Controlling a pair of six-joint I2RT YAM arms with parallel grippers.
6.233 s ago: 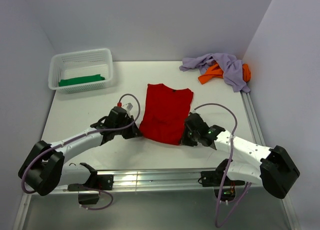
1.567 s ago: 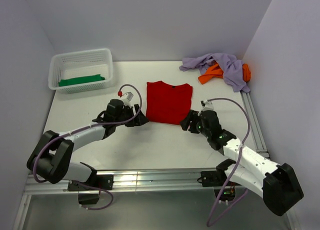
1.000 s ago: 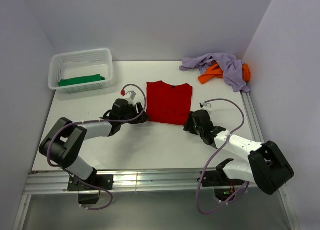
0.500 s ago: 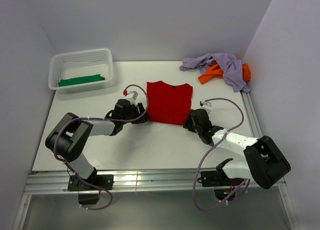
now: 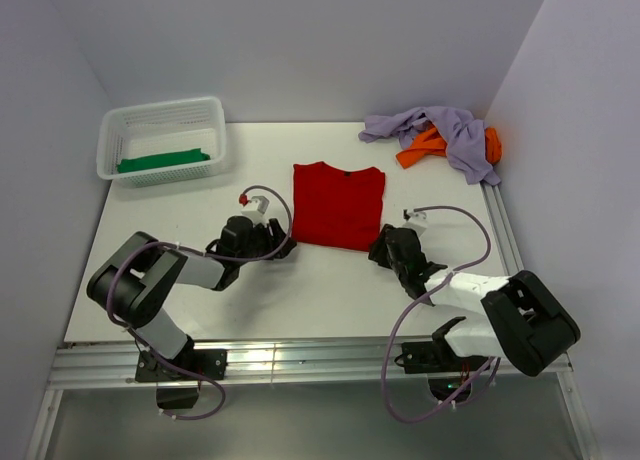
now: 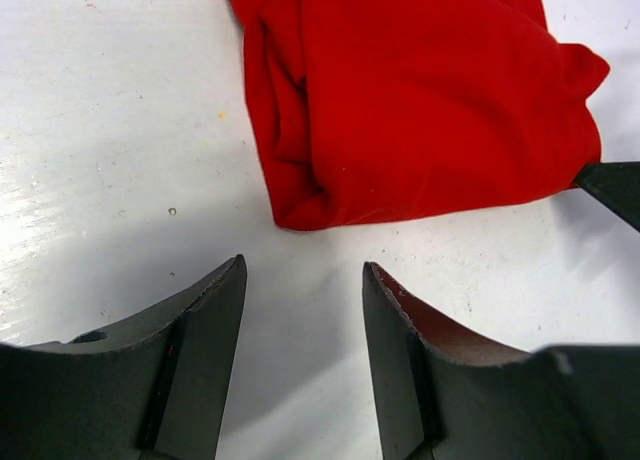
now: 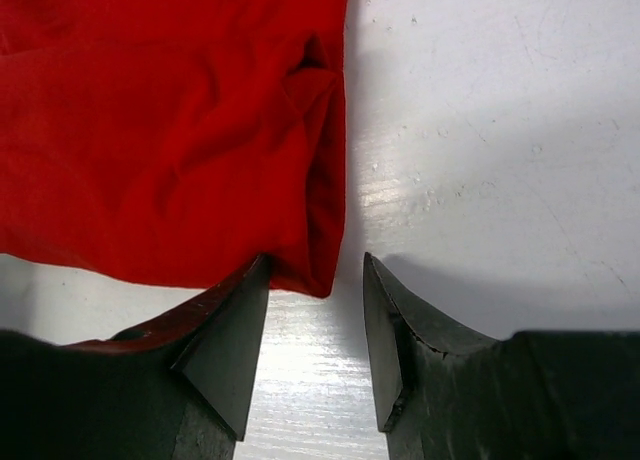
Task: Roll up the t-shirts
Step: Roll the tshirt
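1. Near edge: both arm bases are sitting at the table front. The elbows are folding lower than a second ago, and the wrists are drawing back to the shirt's near hem.
2. The left gripper is standing half-wide and empty, a little narrower than a second ago. It is hovering just short of the left hem corner, with bare table between its jaws.
3. The right gripper is also standing half-wide, likewise narrowed. The right hem corner is poking into its mouth, but the jaws are not pinching it.
4. The red t-shirt is lying flat mid-table, collar far and hem near. It is looking shorter than six seconds ago, with the near hem doubled over. I am judging that one fold of the roll is done and the grippers are resetting for the next.
5. Room: open table is lying left of the shirt. On the right, the side rail is running near the right wrist.
6. Far left, the green t-shirt is resting in the basket.
7. Far right, the lavender t-shirt and orange t-shirt are lying heaped together by the corner.
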